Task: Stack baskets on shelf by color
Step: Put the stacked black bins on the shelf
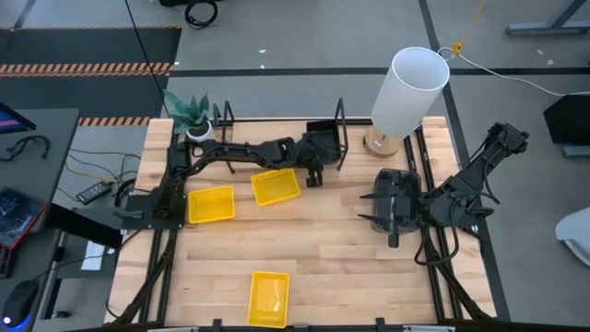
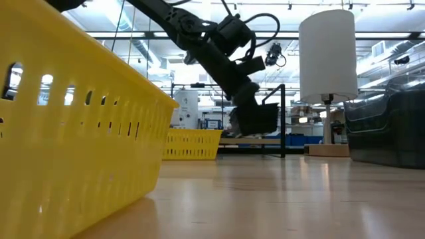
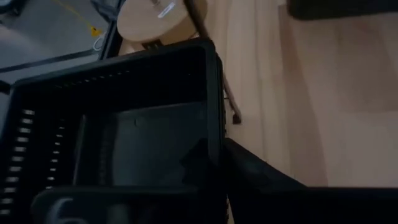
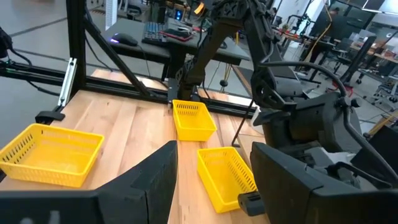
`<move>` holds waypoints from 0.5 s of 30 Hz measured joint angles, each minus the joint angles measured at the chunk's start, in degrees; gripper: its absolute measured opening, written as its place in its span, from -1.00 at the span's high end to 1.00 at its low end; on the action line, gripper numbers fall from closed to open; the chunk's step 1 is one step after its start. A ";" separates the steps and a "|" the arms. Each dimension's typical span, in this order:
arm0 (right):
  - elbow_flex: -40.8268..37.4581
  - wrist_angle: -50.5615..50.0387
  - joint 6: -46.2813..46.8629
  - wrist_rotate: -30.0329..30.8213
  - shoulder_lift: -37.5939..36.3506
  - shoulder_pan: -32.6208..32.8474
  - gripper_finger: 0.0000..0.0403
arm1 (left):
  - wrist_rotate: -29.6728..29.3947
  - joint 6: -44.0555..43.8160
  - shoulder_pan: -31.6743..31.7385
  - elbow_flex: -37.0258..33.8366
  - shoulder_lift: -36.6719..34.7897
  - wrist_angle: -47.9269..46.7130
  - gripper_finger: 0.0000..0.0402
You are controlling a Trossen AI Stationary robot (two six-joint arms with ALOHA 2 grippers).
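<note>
Black perforated plastic, light and stiff we judge: the left gripper [image 1: 316, 159] grips a black basket [image 3: 124, 124] by its rim over the shelf [image 1: 277, 124]. The right gripper [image 4: 211, 180] waits open beside the lamp [image 1: 406, 92], near that shelf.

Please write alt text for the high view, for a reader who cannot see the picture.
Seen from above, the left gripper holds a black basket over the shelf at the table's far edge. Three yellow baskets lie on the wooden table, and the right gripper waits at the right by a dark grey basket.
</note>
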 joint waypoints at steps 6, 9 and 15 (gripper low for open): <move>0.00 0.01 0.00 -0.01 0.00 0.00 -0.03 | 0.61 0.00 -0.36 0.00 0.00 1.42 0.61; 0.00 0.00 0.00 -0.02 0.00 0.00 -0.03 | 0.58 0.00 -0.34 0.00 0.00 1.48 0.52; 0.00 0.00 0.00 -0.02 0.00 0.00 -0.03 | 0.56 -0.07 -0.34 0.00 0.00 1.57 0.24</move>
